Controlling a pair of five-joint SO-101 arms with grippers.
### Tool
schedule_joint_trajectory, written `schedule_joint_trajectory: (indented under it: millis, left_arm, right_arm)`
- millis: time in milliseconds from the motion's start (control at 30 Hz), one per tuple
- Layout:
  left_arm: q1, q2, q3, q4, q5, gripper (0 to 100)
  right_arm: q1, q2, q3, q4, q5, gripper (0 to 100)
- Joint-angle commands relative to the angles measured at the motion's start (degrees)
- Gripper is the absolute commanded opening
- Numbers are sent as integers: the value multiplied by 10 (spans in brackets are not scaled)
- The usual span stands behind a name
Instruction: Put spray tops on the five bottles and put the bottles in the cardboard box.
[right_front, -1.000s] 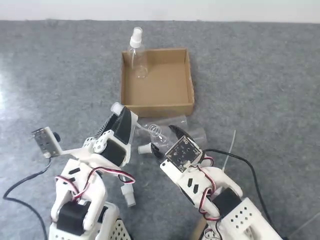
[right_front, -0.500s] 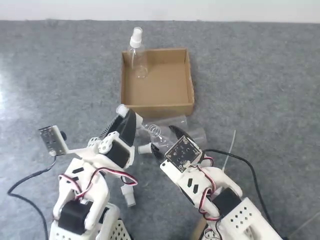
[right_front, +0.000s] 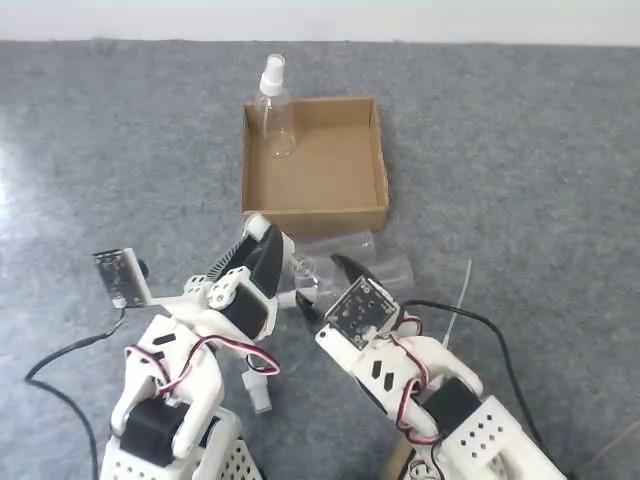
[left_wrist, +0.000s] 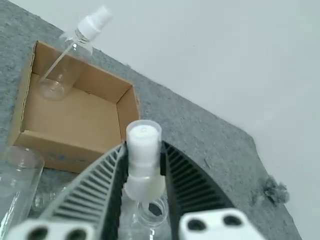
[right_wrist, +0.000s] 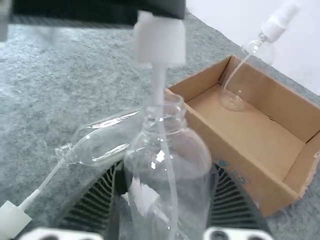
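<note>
My left gripper is shut on a white spray top and holds it just above the open neck of a clear bottle. The top's thin tube runs down into that neck. My right gripper is shut on this bottle's body and holds it upright, close in front of the cardboard box. Inside the box, a capped bottle leans in the far left corner. Two more clear bottles lie uncapped between the box and the grippers.
A loose spray top lies on the grey carpet beside the left arm's base, and another lies between the two grippers. A thin loose tube lies to the right. The box floor is mostly bare.
My left gripper has carried the spray top to the right and toward the bottle, and the tube has gone into the neck. The right gripper has shifted slightly with its bottle.
</note>
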Motion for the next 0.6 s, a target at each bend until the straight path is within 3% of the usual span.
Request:
schedule_joint_trajectory:
  millis: [0, 567]
  left_arm:
    - [13, -9, -3, 5, -5, 11]
    - [84, -9, 5, 58, -62, 11]
  right_arm:
    - [-3, -7, -1, -7, 6, 111]
    - [0, -7, -1, -7, 7, 111]
